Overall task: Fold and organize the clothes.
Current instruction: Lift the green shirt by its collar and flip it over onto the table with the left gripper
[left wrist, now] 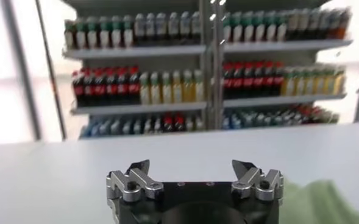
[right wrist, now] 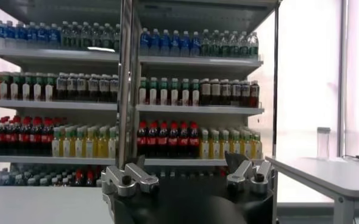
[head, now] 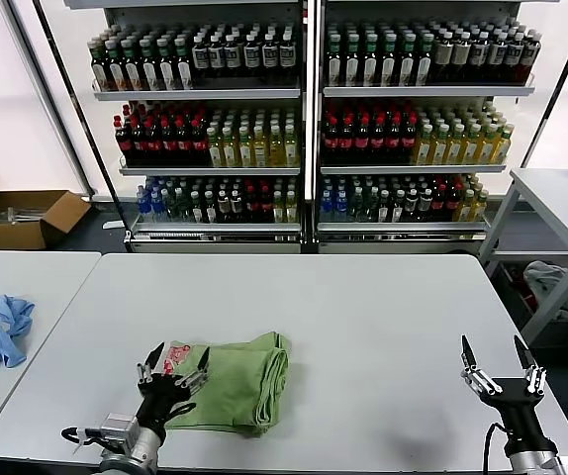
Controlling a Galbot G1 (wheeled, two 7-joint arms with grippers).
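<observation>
Right wrist cam: right gripper (right wrist: 193,176) with jaws spread wide, nothing between them.
Beyond the jaws stands a drinks shelf unit (right wrist: 124,109) with rows of bottles (right wrist: 167,140) in dark, red, yellow and green; a vertical metal post (right wrist: 128,79) rises just past one jaw. Off to the side of the other jaw, a white surface (right wrist: 325,173) carries a small clear cup (right wrist: 323,141). Pale surface (right wrist: 39,204) lies below jaw level.

Folded shirt (head: 233,383) lies on table (head: 363,317), front-left.
</observation>
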